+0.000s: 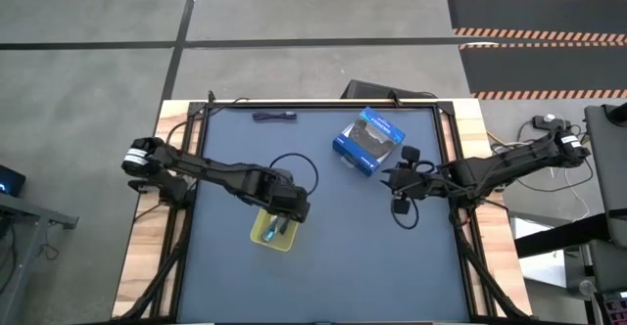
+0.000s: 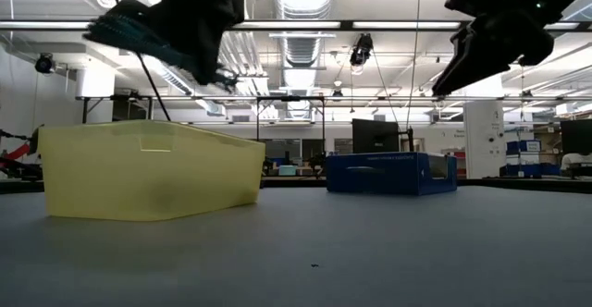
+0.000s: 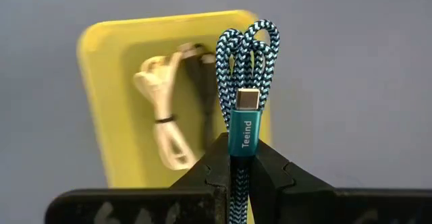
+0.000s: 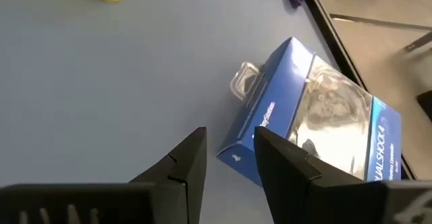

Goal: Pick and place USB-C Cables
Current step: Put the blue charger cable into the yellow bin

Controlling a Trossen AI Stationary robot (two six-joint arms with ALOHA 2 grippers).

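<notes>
My left gripper (image 3: 237,158) hangs over the yellow tray (image 1: 261,235) and is shut on the teal-green braided cable bundle (image 3: 244,55). In the left wrist view a white cable (image 3: 164,119) and a black cable (image 3: 201,75) lie on the floor of the tray (image 3: 108,82). The dark purple cable (image 1: 274,116) lies on the mat near the table's far edge. My right gripper (image 4: 229,153) is open and held above the mat, just on the near right side of the blue retail box (image 4: 317,126), touching nothing. My left gripper pinches the teal-green bundle between its two fingers just behind the connector (image 3: 244,135). The looped end (image 3: 246,45) and the metal plug stick out past the fingertips. The low view shows the teal-green cable (image 2: 139,30) lifted clear, above the tray (image 2: 148,168).
The blue and black retail box (image 1: 369,141) stands on the mat right of centre toward the far edge, close to my right gripper (image 1: 402,183). Loose black robot wiring loops over the mat near both arms. Bare mat stretches along the near side.
</notes>
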